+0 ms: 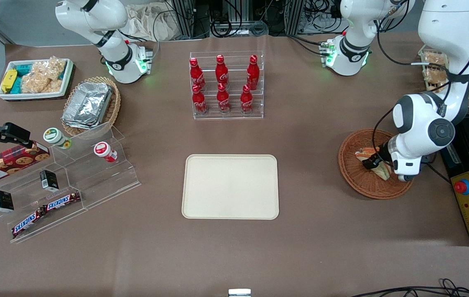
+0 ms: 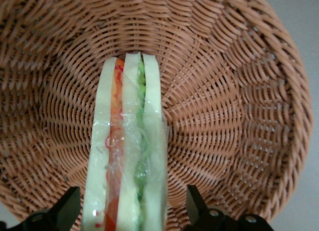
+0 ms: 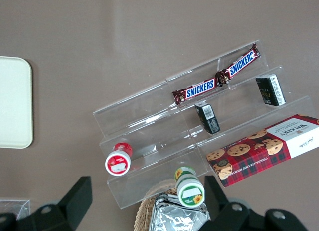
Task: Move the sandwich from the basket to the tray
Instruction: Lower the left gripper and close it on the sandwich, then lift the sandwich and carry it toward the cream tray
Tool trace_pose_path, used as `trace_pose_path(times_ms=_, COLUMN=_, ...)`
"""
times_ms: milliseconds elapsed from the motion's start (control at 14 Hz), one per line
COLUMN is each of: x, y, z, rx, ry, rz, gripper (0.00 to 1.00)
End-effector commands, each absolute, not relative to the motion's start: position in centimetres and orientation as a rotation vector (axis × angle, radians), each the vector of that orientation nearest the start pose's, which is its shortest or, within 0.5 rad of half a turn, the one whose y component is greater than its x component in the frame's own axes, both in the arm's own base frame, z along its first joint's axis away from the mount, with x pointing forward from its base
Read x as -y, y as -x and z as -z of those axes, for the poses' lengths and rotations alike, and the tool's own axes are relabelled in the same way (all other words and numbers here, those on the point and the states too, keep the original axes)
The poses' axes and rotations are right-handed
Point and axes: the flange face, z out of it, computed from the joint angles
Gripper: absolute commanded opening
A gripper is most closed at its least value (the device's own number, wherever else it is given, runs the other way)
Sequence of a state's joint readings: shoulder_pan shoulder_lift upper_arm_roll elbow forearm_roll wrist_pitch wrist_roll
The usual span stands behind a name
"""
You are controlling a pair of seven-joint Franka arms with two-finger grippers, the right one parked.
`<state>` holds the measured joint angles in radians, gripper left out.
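Observation:
The sandwich (image 1: 365, 153) stands on edge in the round reddish-brown basket (image 1: 352, 175) toward the working arm's end of the table. The left wrist view shows its pale bread with orange-red and green filling (image 2: 127, 136) against the wicker floor (image 2: 229, 116). My gripper (image 1: 374, 163) is over the basket and open. Its black fingers (image 2: 193, 205) straddle the sandwich (image 2: 127, 136), and one finger stands a little apart from the wrap. The cream tray (image 1: 230, 186) lies bare at the table's middle, nearer to the front camera than the bottle rack.
A clear rack of red cola bottles (image 1: 226, 84) stands farther back than the tray. Toward the parked arm's end are stepped acrylic shelves with snacks (image 1: 59, 185), a tan basket of foil containers (image 1: 90, 105) and a white bin (image 1: 36, 78). A control box with a red button (image 1: 461, 187) sits beside the basket.

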<state>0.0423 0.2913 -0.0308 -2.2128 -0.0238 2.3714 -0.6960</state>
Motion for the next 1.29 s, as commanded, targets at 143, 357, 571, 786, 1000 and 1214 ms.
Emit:
trace_pose_path(times_ms=143, x=-0.8, y=-53.8, z=-26.0, rx=1.014, ry=2.894, rz=-0.156, gripper=0.00)
trace_pose_path(times_ms=357, x=0.5, y=-55.0, z=-34.9, rx=0.874, ry=2.923, rz=-0.199, gripper=0.00)
trace_pose_path(times_ms=571, x=8.7, y=-56.2, z=-42.8, rx=0.712, ry=2.975, rz=-0.228, gripper=0.00)
trace_pose_path(times_ms=786, x=17.9, y=-54.8, z=-43.9, rx=0.542, ry=3.047, rz=-0.213, gripper=0.00)
trace_pose_path(times_ms=1000, x=27.3, y=-53.8, z=-40.2, rx=0.306, ry=3.179, rz=-0.152, gripper=0.00)
trace_pose_path(times_ms=1214, x=34.5, y=-53.2, z=-35.3, rx=0.107, ry=3.306, rz=-0.037, gripper=0.00)
